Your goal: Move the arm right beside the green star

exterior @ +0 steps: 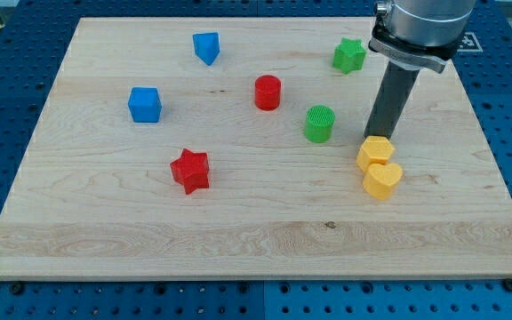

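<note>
The green star (349, 55) lies near the view's top right on the wooden board (105, 222). My tip (377, 136) stands well below it and a little to its right, apart from it. The tip touches the top edge of a yellow hexagonal block (375, 153). A yellow heart block (383, 180) lies just below that one. A green cylinder (319, 124) sits to the left of the tip.
A red cylinder (268, 92) lies at centre. A red star (190, 171) lies lower left of it. A blue cube (145, 104) is at the left and a blue pointed block (206, 47) is at the top. The arm's grey body (420, 27) hangs over the top right corner.
</note>
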